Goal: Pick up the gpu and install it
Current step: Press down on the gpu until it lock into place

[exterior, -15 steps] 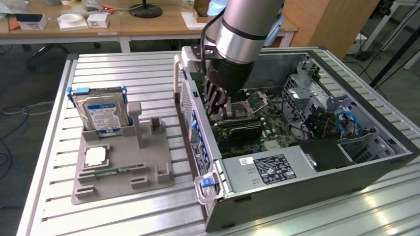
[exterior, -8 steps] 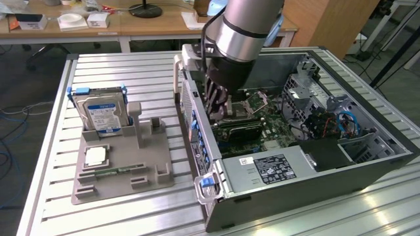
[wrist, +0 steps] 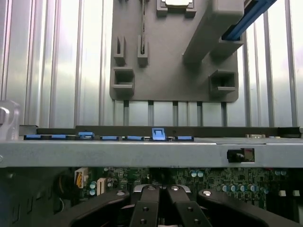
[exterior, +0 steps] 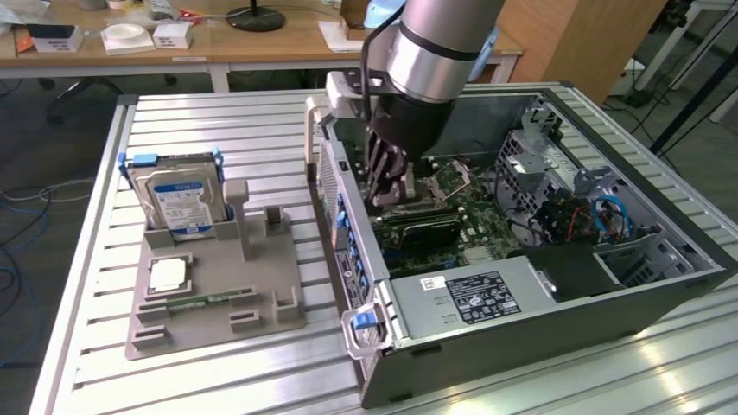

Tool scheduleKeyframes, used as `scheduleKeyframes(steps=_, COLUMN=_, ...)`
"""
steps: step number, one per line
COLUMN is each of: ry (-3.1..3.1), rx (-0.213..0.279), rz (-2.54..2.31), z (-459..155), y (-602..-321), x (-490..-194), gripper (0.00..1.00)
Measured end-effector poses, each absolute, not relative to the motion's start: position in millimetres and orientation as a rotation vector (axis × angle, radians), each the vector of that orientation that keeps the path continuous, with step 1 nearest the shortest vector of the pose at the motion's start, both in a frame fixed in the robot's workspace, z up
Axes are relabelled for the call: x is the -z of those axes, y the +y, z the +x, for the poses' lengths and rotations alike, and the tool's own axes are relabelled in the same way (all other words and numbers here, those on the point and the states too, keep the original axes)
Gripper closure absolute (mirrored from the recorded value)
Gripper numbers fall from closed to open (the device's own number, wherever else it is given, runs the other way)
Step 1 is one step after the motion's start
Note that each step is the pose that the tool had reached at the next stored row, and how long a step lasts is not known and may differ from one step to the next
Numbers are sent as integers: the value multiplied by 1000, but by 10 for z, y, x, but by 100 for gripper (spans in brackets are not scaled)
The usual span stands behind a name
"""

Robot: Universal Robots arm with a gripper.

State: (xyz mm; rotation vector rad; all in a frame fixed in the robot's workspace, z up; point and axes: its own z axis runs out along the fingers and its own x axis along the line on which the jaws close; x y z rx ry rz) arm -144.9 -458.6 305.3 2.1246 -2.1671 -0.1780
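The gpu (exterior: pixel 423 227), a thin dark card, sits edge-down across the green motherboard (exterior: pixel 479 238) inside the open computer case (exterior: pixel 542 333). My gripper (exterior: pixel 388 197) reaches down into the case, its tips at the card's end nearest the case's slotted rear wall. I cannot tell whether the tips touch the card. In the wrist view the black fingers (wrist: pixel 147 210) stand pressed together over the motherboard (wrist: pixel 213 179), and the gripper (wrist: pixel 161 208) is shut with nothing visible between them.
On the exterior view's left a grey holder (exterior: pixel 248 285) carries a silver hard drive with a blue label (exterior: pixel 175 197), a square chip (exterior: pixel 169 275) and a green memory stick (exterior: pixel 206 299). The case's rear wall (exterior: pixel 346 225) stands between holder and gripper. Drive cages (exterior: pixel 542 151) fill the case's far side.
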Motion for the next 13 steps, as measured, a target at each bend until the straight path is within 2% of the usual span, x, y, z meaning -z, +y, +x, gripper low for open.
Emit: scheduleKeyframes(steps=13, ry=-2168, rx=180, rz=2126, z=-1378, y=-4584, x=-3053, gripper=89)
